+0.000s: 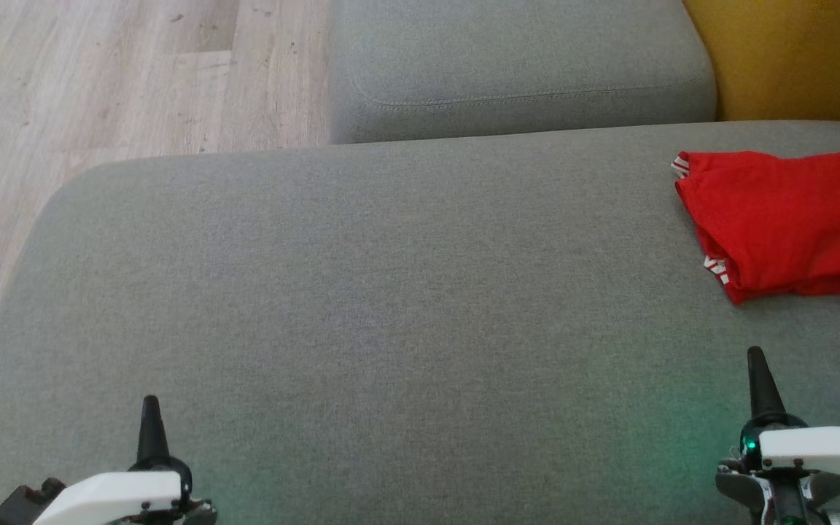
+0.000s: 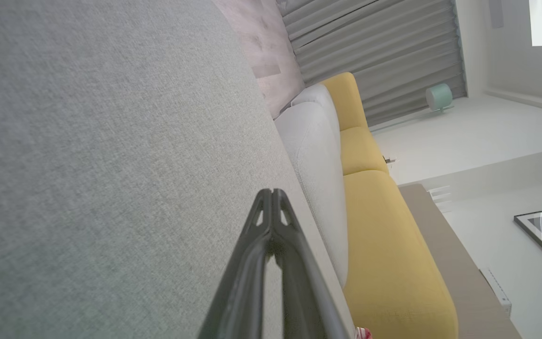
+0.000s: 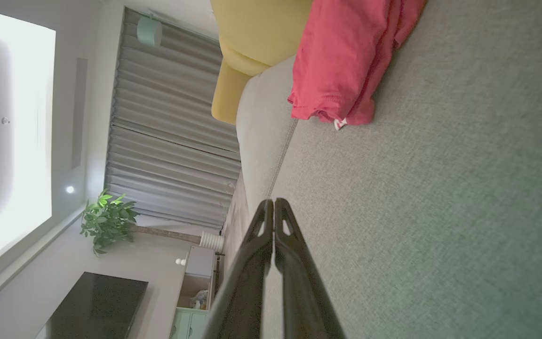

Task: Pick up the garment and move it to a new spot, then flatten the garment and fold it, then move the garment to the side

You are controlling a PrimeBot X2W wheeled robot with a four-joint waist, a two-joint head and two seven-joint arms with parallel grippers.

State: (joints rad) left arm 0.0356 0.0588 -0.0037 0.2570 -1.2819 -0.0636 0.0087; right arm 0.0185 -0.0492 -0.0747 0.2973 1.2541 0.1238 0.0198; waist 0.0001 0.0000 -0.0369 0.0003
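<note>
Left gripper (image 1: pixel 150 405) pinched closed and empty at my lower left | right gripper (image 1: pixel 755 355) likewise closed, empty | folded red garment (image 1: pixel 784 219) lies on grey cushion (image 1: pixel 391 292), ahead of it

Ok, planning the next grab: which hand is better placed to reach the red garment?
Likely the right hand: the red garment lies just ahead of it on the grey cushion; the left hand sits far across.

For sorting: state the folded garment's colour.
Red folded cloth garment with white-striped trim; clearest in head view.
</note>
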